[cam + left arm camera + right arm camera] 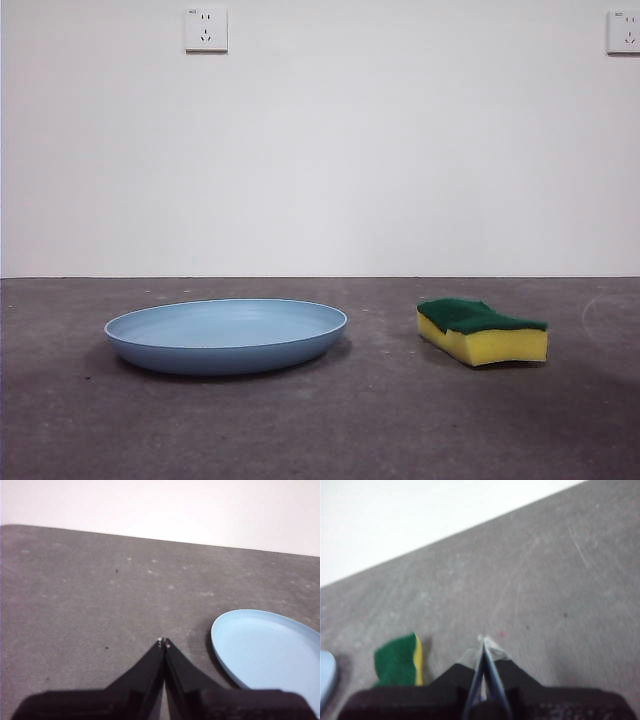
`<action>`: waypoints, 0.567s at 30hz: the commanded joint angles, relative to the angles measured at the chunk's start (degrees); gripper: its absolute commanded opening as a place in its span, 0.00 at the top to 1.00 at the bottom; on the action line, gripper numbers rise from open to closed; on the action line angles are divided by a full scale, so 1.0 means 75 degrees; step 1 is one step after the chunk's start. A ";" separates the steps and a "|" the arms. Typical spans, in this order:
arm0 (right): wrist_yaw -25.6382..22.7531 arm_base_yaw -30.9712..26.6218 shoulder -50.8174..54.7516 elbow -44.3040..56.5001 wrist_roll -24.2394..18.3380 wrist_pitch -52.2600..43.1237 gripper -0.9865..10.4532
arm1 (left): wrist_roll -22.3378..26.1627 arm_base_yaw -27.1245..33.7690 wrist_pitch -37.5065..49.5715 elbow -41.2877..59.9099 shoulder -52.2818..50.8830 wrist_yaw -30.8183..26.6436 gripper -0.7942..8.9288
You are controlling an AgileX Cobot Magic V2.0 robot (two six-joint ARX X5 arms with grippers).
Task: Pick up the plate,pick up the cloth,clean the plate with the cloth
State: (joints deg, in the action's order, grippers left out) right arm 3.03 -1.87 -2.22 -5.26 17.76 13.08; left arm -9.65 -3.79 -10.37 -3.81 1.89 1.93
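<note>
The light-blue plate [226, 335] lies flat on the grey table, left of centre in the front view. The cloth is a yellow sponge with a green scouring top [482, 330]; it lies to the plate's right, apart from it. My left gripper [163, 642] is shut and empty above the table, with the plate [270, 652] off to one side of it. My right gripper [483, 640] is shut and empty, with the sponge [400, 661] beside it and a sliver of the plate [326, 677] at the picture's edge. Neither gripper shows in the front view.
A white wall stands behind the table with two sockets, one upper left [206, 29] and one at the upper right [623, 31]. The grey tabletop [380, 420] runs in front of the plate and sponge.
</note>
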 commanded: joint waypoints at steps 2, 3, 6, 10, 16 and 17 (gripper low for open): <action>0.0015 0.0009 -0.0627 -0.0874 0.0213 -0.0015 0.92 | -0.0178 0.0020 -0.0198 -0.0603 0.0373 0.0006 0.92; 0.0017 0.0009 -0.0880 -0.1142 0.0233 0.0050 0.92 | -0.0175 0.0020 -0.0242 -0.0796 0.0542 0.0006 0.92; 0.0242 0.0009 -0.1687 -0.1979 0.0227 0.0321 0.92 | -0.0175 0.0020 -0.0283 -0.1364 0.1122 0.0006 0.92; 0.1128 0.0009 -0.2900 -0.3086 0.0154 0.0627 0.92 | -0.0175 0.0020 -0.0358 -0.2259 0.2165 0.0236 0.92; 0.2856 0.0009 -0.4628 -0.4567 -0.0364 0.1387 0.92 | -0.0079 0.0017 -0.1195 -0.3885 0.3923 0.1075 0.92; 0.3194 0.0009 -0.4972 -0.4849 -0.0595 0.1638 0.92 | -0.0058 0.0017 -0.1443 -0.4214 0.4296 0.1308 0.92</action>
State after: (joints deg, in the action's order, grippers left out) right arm 24.84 -1.87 -37.52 -40.21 16.25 24.36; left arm -10.57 -3.79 -20.14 -33.74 31.90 10.37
